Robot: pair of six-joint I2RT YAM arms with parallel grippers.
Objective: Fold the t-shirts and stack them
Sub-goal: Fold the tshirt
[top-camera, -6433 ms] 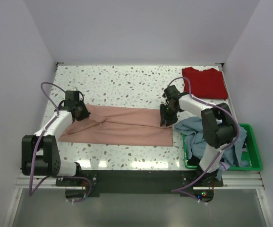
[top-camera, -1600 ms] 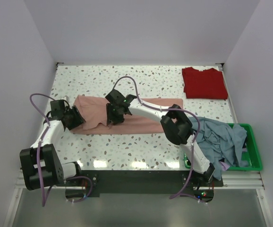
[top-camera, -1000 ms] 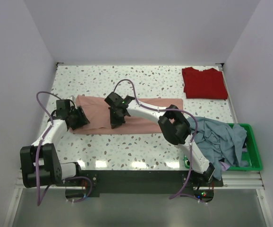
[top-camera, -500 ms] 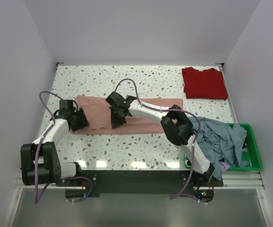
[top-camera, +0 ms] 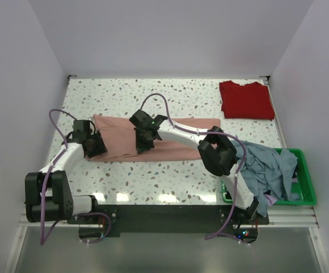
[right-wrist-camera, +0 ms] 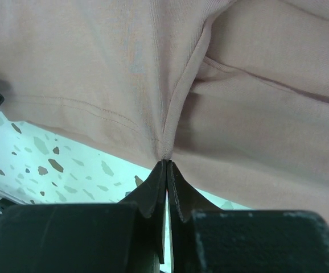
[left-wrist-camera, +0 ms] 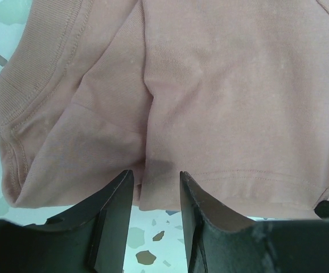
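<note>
A salmon-pink t-shirt lies folded as a long band across the table's middle. My right gripper reaches far left over it and is shut on a pinched ridge of its near hem; the fabric fans up from the tips. My left gripper sits at the shirt's left end, jaws apart, with a fold of the hem lying between the fingertips, ungripped. A deep red t-shirt lies folded at the back right. A blue-grey t-shirt spills out of the basket.
A green plastic basket stands at the near right corner, with crumpled shirts hanging over its left rim. The right arm's white links stretch across the pink shirt. White walls close the table on three sides.
Since the earliest frame the right arm moved leftwards over the pink shirt. In the last second both grippers shifted slightly right and the left jaws narrowed a little.
</note>
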